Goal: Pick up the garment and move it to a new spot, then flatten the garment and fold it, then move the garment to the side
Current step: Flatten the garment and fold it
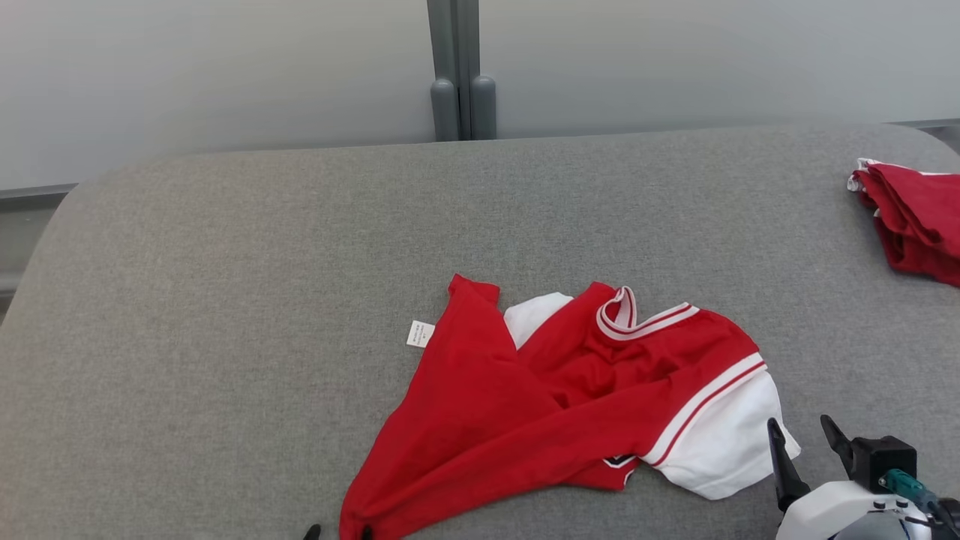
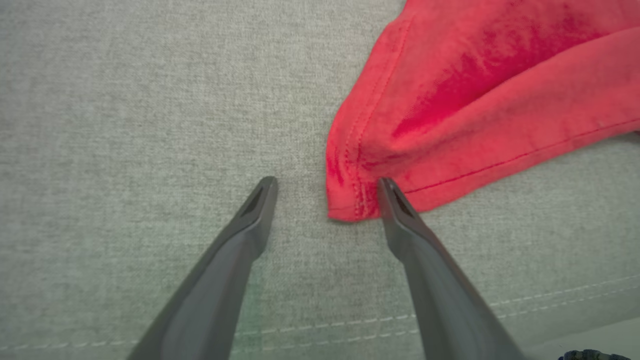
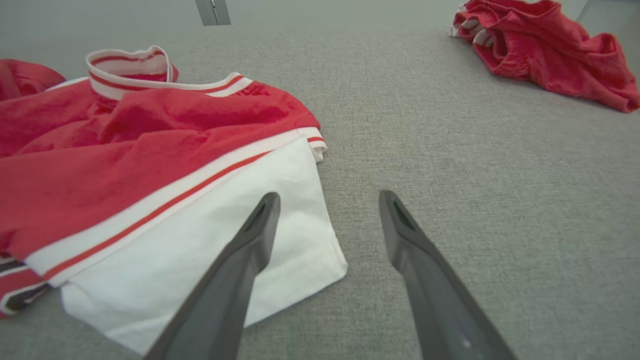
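Note:
A red garment (image 1: 540, 397) with white sleeves and a striped collar lies crumpled on the grey padded table (image 1: 225, 300), near its front edge. My left gripper (image 2: 326, 186) is open at the garment's red bottom corner (image 2: 350, 195), one finger touching the hem and the other on bare cloth-free table. Its fingertips (image 1: 311, 532) peek in at the bottom of the head view. My right gripper (image 3: 327, 202) is open just right of the white sleeve (image 3: 210, 250), its left finger over the sleeve's edge. In the head view the right gripper (image 1: 801, 431) sits at the lower right.
A second red garment (image 1: 911, 217) lies bunched at the table's far right edge, also the red heap (image 3: 545, 50) in the right wrist view. A grey post (image 1: 461, 71) stands behind the table. The table's stitched front seam (image 2: 300, 330) runs close below my left fingers.

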Robot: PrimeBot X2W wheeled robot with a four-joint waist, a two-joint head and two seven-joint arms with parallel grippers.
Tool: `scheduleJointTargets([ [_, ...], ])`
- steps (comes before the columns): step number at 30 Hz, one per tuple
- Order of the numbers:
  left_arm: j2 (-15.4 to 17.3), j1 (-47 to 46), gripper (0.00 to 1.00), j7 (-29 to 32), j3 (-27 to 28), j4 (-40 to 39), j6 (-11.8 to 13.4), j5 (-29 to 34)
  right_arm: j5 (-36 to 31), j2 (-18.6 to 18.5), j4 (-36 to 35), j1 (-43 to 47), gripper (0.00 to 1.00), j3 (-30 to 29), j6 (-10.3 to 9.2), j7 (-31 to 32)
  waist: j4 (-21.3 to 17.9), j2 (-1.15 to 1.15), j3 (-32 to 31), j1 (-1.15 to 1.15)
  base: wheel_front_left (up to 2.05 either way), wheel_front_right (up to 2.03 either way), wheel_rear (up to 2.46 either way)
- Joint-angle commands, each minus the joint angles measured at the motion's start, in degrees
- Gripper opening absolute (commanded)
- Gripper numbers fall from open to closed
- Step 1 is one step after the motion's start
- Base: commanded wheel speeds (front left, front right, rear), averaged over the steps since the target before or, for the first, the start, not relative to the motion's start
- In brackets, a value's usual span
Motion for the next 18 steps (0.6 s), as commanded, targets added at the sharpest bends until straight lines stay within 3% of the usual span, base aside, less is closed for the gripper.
scheduleJointTargets([
  [1,0.0,-1.0,1.00,0.2,-0.6,1.1,-0.1,-0.9,0.0,-0.1,1.4,-1.2,1.00,0.2,-0.05,-0.2,0.2,0.00,0.8,0.00,0.00,0.00,0.00],
  [8,-0.3,-3.1,1.00,0.4,-3.6,3.0,-0.2,-2.1,1.3,-0.2,9.8,-4.1,1.00,1.0,-0.05,-0.2,0.9,0.00,2.1,0.00,0.00,0.00,0.00],
  [9,-0.4,-3.2,0.91,0.4,-4.2,3.3,-0.2,-2.6,1.8,0.1,10.9,-4.3,1.00,1.5,-0.05,-0.1,1.0,0.00,2.1,0.00,0.00,0.00,0.00],
  [11,-0.5,-3.2,0.00,0.5,-5.2,3.6,-0.2,-3.4,2.9,0.4,11.7,-4.4,0.12,2.4,-0.04,0.0,1.0,0.00,2.0,0.00,0.00,0.00,0.00],
  [12,-0.6,-3.2,0.00,0.5,-5.6,3.6,-0.2,-3.7,3.5,0.6,11.9,-4.2,0.00,2.6,-0.04,0.0,1.0,0.00,1.9,0.00,0.00,0.00,0.00],
  [18,-0.2,-3.2,0.00,0.2,-6.9,1.2,-0.2,-4.3,7.0,0.9,8.7,-3.3,0.00,2.7,-0.08,0.0,0.9,0.00,1.4,0.00,0.00,0.00,0.00],
])
